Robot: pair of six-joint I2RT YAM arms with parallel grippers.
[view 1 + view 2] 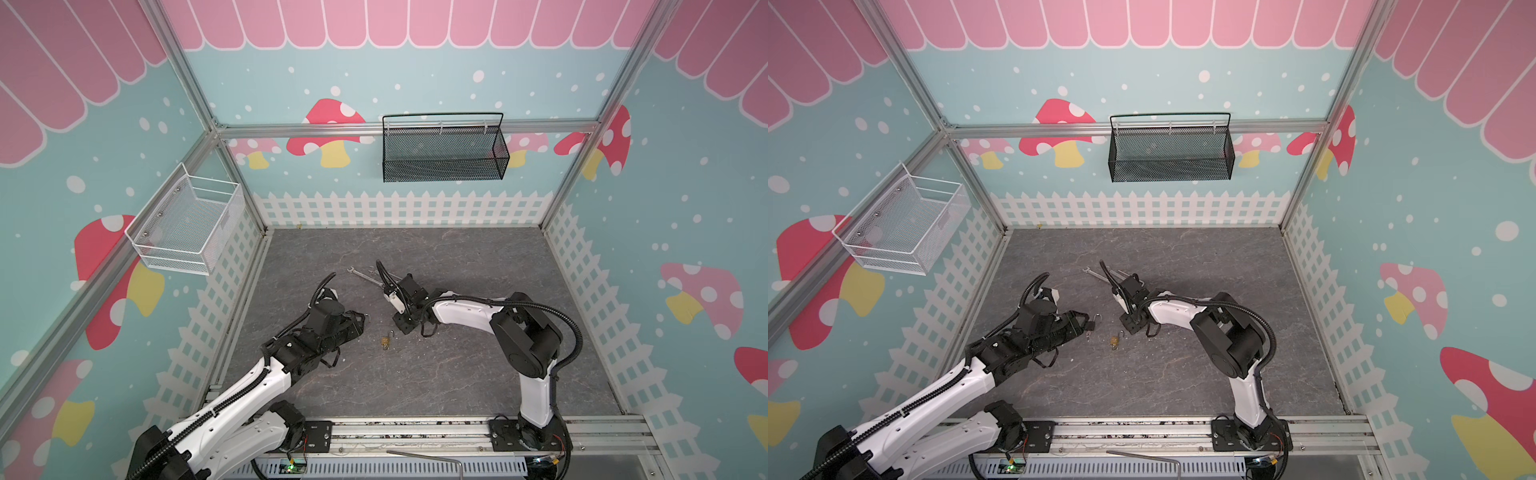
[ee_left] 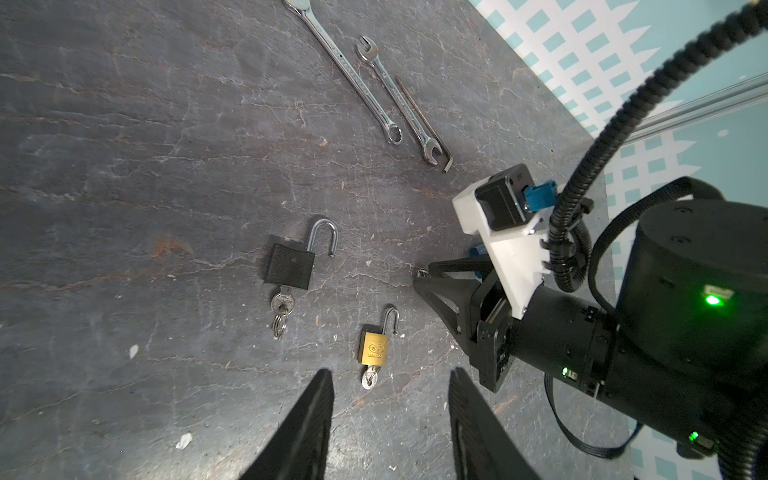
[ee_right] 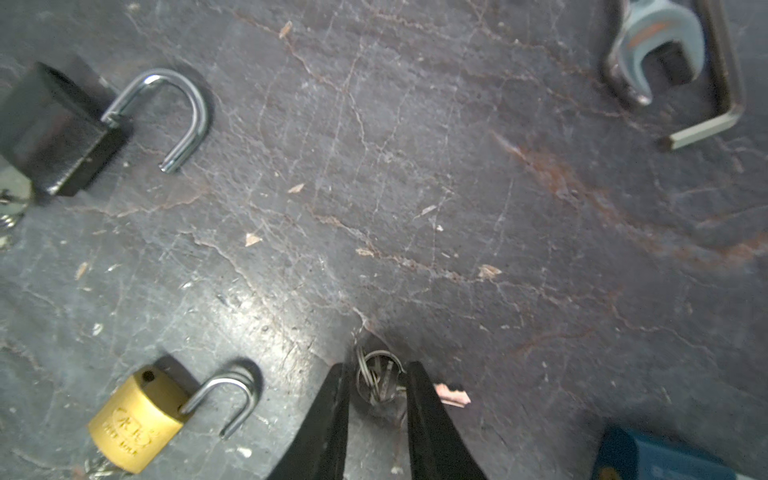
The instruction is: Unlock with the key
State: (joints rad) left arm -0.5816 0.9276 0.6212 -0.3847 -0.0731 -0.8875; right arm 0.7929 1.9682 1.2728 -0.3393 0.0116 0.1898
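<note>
A key ring [image 3: 378, 380] with small keys lies on the floor between the fingers of my right gripper [image 3: 376, 368], which have not yet closed on it. A brass padlock [image 3: 139, 419] lies beside it, shackle swung open, with a key [image 2: 369, 379] in its base. A black padlock [image 2: 289, 266] lies further off, also with an open shackle and a key [image 2: 282, 303]. My left gripper [image 2: 392, 371] hovers open over the floor near the brass padlock [image 1: 385, 341], holding nothing. In both top views the right gripper [image 1: 401, 326] [image 1: 1129, 326] points down at the floor.
Two wrenches [image 2: 353, 75] [image 2: 399, 99] and a hex key [image 3: 706, 124] lie on the grey floor behind the right arm. A blue object [image 3: 656, 457] sits close beside the right gripper. A white basket [image 1: 187, 226] and a black basket [image 1: 444, 147] hang on the walls.
</note>
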